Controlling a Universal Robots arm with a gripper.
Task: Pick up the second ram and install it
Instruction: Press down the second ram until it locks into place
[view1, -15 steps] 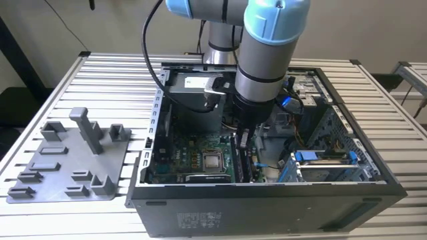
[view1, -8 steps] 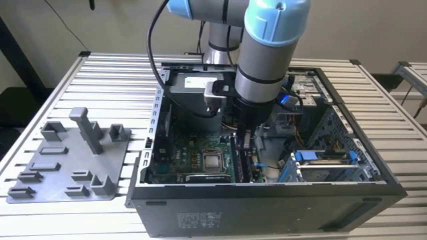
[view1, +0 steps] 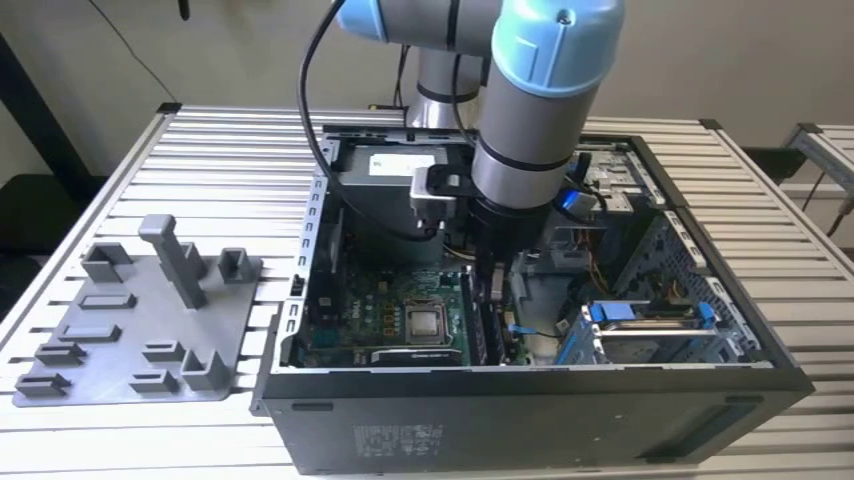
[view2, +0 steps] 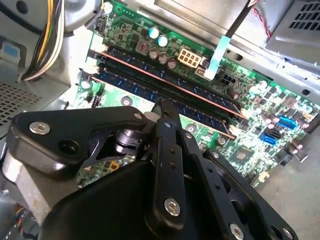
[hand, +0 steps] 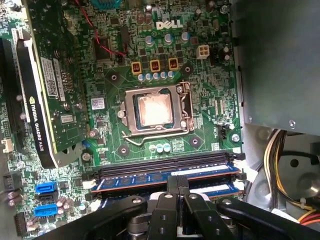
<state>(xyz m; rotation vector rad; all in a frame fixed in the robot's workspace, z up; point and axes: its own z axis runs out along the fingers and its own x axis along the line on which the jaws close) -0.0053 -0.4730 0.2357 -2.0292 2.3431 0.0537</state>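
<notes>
In both wrist views the claw (hand: 177, 184) was clenched, pressing down on the second ram (hand: 150, 181), which seemed seated in its motherboard (hand: 165, 65) slot. The computer case (view1: 534, 420) stood lower centre on the table (view1: 214, 130).

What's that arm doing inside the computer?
The robot arm reaches down into an open computer case lying on a slatted table. Its gripper sits right at the memory slots on the motherboard, its closed fingertips pressed on the second ram. Another stick sits in the slot beside it. The grey parts holder beside the case carries no stick.
</notes>
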